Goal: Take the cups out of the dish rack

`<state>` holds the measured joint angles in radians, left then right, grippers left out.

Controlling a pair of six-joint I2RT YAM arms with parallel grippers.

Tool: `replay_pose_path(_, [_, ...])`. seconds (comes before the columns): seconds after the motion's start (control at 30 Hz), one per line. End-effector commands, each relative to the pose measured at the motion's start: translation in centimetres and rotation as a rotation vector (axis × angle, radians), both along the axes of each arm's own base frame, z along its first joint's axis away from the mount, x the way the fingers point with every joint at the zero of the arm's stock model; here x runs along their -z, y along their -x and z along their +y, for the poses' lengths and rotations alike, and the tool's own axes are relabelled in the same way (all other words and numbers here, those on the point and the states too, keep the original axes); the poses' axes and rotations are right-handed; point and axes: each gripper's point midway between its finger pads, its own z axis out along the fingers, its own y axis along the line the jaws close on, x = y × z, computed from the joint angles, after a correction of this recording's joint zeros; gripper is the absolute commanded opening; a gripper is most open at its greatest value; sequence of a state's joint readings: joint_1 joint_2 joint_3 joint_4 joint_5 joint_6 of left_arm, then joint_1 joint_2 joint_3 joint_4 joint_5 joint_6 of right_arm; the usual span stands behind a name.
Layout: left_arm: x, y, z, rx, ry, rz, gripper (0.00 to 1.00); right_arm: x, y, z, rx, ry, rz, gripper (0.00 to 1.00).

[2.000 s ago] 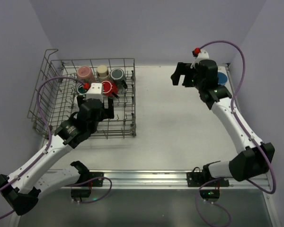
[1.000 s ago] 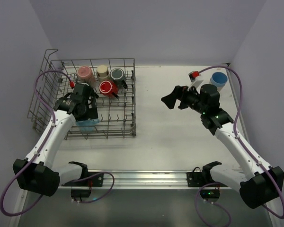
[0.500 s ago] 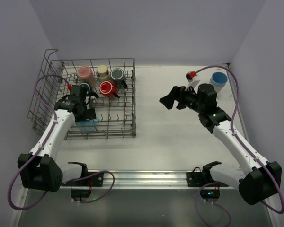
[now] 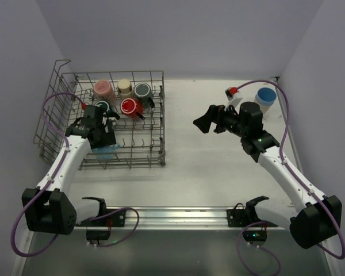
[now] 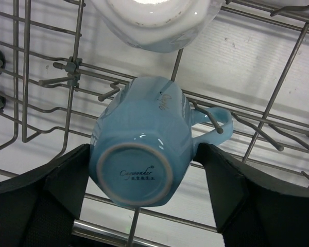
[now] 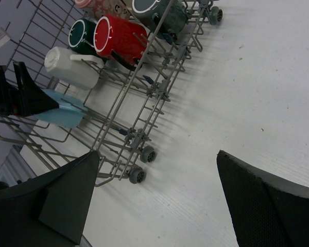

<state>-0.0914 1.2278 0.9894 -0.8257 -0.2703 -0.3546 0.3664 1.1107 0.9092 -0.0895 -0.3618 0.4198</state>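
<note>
Light blue mug [image 5: 139, 139], in dish rack [image 4: 118, 72], between left end effector [image 5: 142, 154] fingers

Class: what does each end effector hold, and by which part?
Right end effector: nothing. Left end effector straddles the body of the blue mug; grip cannot be told.

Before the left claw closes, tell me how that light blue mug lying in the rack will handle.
The light blue mug looks glazed and shiny, so probably rigid but slippery in the left claw. Lying on its side across the dish rack wires, it may rock. A tine seems to sit in its handle and could snag on lifting.
</note>
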Motion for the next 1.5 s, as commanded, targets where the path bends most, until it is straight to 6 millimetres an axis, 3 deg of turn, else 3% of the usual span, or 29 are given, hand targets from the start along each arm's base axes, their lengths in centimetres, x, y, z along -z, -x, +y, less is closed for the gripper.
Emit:
replay_pose_path(0.0, [0.4,-0.4,0.1,0.000,0.018,-0.025,0.84,-0.2,-0.3,0.5,-0.016,-0.014,-0.016,0.99])
replay_pose_path(0.13, [-1.2,-0.2,0.0,-0.004,0.029,-0.075,0.55,0.0,-0.4,0.7,-0.020,-0.014,-0.010,0.99])
replay_pose_path(0.23, [-1.9,0.2,0.0,-0.007,0.036,-0.093,0.41,0.0,-0.5,0.6,-0.018,-0.013,-0.007,0.99])
replay_pose_path(0.43, [-4.0,0.2,-0.3,-0.001,0.053,-0.146,0.24,-0.1,-0.3,0.7,-0.021,-0.016,-0.010,0.99])
replay_pose_path(0.73, [-12.0,-0.4,-1.2,0.039,0.103,-0.328,0.15,-1.1,1.0,3.1,-0.095,-0.055,-0.018,0.99])
replay_pose_path(0.97, [-15.6,-0.1,-2.3,0.083,0.158,-0.431,0.10,-3.0,3.1,6.3,-0.201,-0.204,-0.009,0.99])
replay_pose_path(1.2, [-19.3,-0.2,-5.3,0.192,0.298,-0.559,0.06,-7.7,5.7,11.0,-0.402,-0.447,-0.032,0.97])
replay_pose_path(1.23, [-20.0,-0.3,-5.6,0.206,0.312,-0.584,0.06,-7.4,6.0,12.2,-0.431,-0.465,0.010,0.97])
replay_pose_path(1.27, [-20.8,-0.2,-6.4,0.239,0.347,-0.603,0.06,-8.6,6.0,12.8,-0.452,-0.495,-0.016,0.96])
replay_pose_path(1.4, [-24.8,0.3,-9.0,0.357,0.460,-0.745,0.05,-9.1,5.7,14.6,-0.489,-0.566,0.028,0.92])
replay_pose_path(1.47, [-25.9,0.8,-10.5,0.424,0.533,-0.778,0.05,-9.4,5.2,15.0,-0.481,-0.598,0.043,0.91])
